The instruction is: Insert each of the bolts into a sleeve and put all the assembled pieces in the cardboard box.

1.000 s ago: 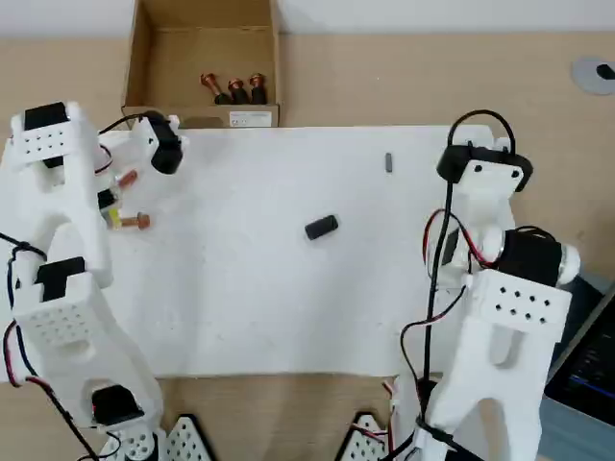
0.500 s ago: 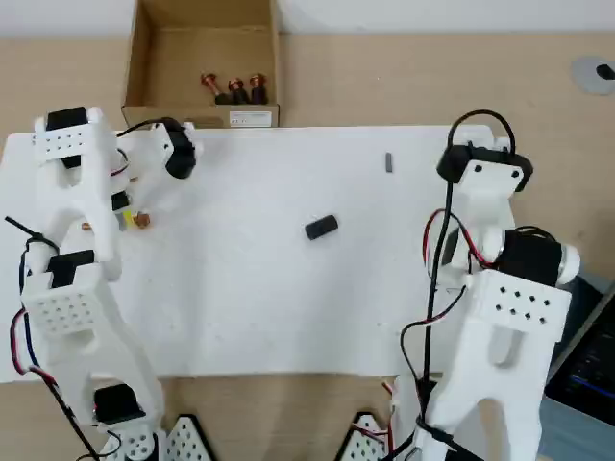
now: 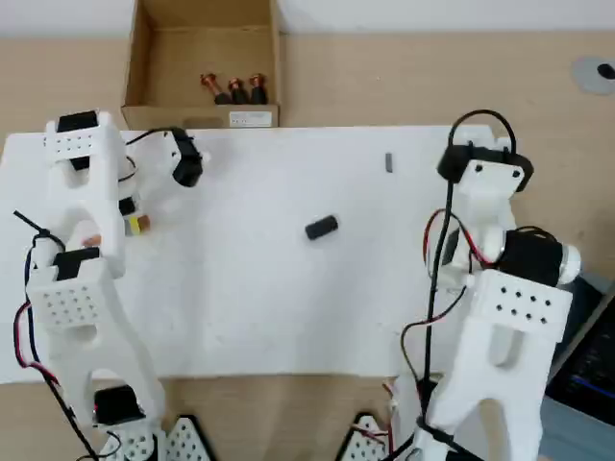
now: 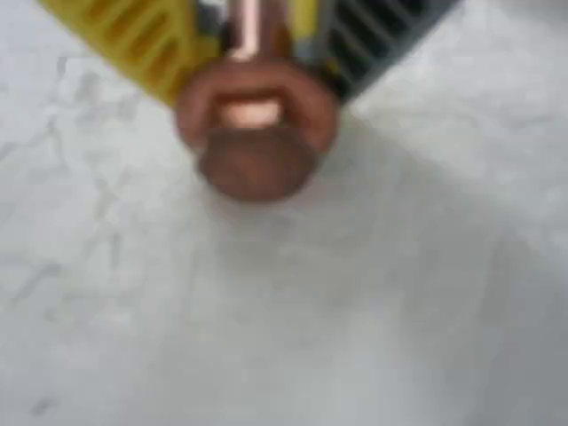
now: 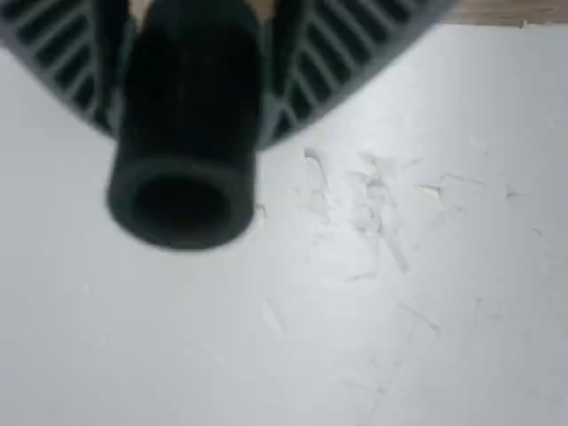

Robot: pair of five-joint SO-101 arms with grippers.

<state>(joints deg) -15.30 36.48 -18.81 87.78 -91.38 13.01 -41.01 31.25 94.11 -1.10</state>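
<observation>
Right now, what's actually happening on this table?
The left end effector grips a copper bolt over the white mat, and the right end effector holds a black sleeve. A loose sleeve lies mid-mat. Three assembled pieces already sit in the cardboard box.

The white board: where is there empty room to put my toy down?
The widest bare patch lies between the two arms, from the loose black sleeve down to the near edge of the white board. Another lies between the sleeve and the cardboard box. It is crowded by the left arm's bolt and under the right arm.
</observation>
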